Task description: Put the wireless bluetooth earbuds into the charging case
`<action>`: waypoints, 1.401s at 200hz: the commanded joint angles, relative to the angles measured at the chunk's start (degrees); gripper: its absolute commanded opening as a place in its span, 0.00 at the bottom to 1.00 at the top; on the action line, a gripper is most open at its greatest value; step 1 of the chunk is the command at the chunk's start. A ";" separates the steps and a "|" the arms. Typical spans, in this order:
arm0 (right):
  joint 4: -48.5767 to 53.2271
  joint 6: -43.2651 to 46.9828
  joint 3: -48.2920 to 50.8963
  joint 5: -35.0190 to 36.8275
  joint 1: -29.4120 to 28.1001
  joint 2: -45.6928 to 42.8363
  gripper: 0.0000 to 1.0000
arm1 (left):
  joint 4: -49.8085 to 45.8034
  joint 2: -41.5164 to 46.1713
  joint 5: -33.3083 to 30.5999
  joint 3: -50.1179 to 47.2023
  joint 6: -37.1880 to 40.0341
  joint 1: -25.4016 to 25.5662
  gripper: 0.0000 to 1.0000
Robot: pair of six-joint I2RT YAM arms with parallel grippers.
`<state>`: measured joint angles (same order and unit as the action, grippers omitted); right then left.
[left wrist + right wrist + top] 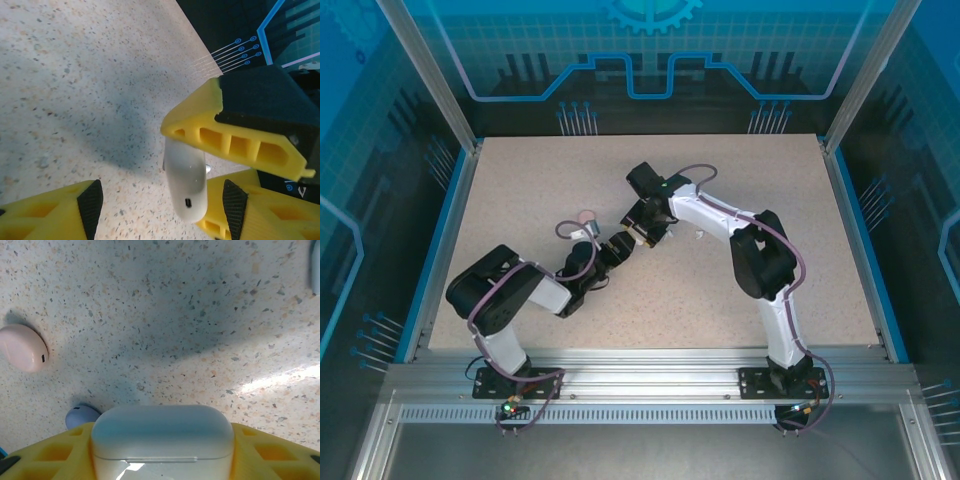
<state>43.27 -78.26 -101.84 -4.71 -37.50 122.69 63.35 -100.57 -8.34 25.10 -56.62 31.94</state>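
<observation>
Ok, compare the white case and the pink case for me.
The white case sits clamped in the right gripper; the pink case lies free on the table. The white case shows its lid seam; the pink case shows a small dark port. Both are smooth, rounded and closed.

Bright, cool, even overhead light. Soft shadows on tabletop (520,190) in both wrist views. Right wrist: glare patch at 3 o'clock, white case (162,435) at 6 o'clock blurred.
</observation>
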 commanded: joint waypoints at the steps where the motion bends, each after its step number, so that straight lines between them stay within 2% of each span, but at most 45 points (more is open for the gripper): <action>1: -0.81 -0.82 1.11 -1.20 -0.12 -3.23 0.51 | 3.33 -1.83 -0.11 2.45 1.20 0.38 0.66; 52: -1.46 -0.50 1.89 -1.73 -0.10 -4.21 0.51 | 3.97 -4.69 0.82 5.38 0.94 0.35 0.57; 115: -2.38 -0.60 3.23 -2.06 -0.03 -4.71 0.50 | 3.89 -5.62 0.80 6.63 1.07 0.35 0.40; 131: -2.52 -0.58 3.40 -2.15 -0.03 -4.83 0.50 | 3.92 -5.69 0.78 6.63 1.01 0.27 0.30; 149: -2.66 -0.69 3.67 -2.12 -0.03 -5.00 0.50 | 3.89 -5.69 0.69 6.68 1.02 0.31 0.23; 172: -2.99 -0.60 3.63 -2.32 0.03 -5.24 0.50 | 3.71 -5.47 0.85 6.63 1.19 0.29 0.08; 189: -3.62 -0.32 3.41 -2.28 0.35 -5.76 0.58 | 3.44 -4.80 1.20 6.30 1.06 0.25 0.00; 203: -3.96 0.44 2.58 -2.17 1.31 -6.30 0.69 | 2.83 -3.91 1.89 5.78 1.01 0.26 0.00; 218: -3.94 2.09 1.19 -1.24 2.93 -7.85 0.75 | 1.41 -1.77 2.68 4.78 1.42 0.21 0.00; 241: -3.61 7.44 0.04 -0.48 5.97 -11.61 0.77 | -3.64 4.05 6.95 3.69 3.93 -1.13 0.00; 261: -6.42 15.06 4.08 -1.40 8.41 -16.23 0.77 | -10.08 9.58 17.37 4.53 7.60 -4.83 0.00; 280: -13.42 23.38 12.37 -3.85 9.92 -22.14 0.77 | -16.33 14.42 27.86 5.82 12.39 -8.65 0.00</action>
<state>36.29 -67.35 -96.77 -5.67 -29.28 108.22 55.13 -92.01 4.95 29.17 -51.94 27.31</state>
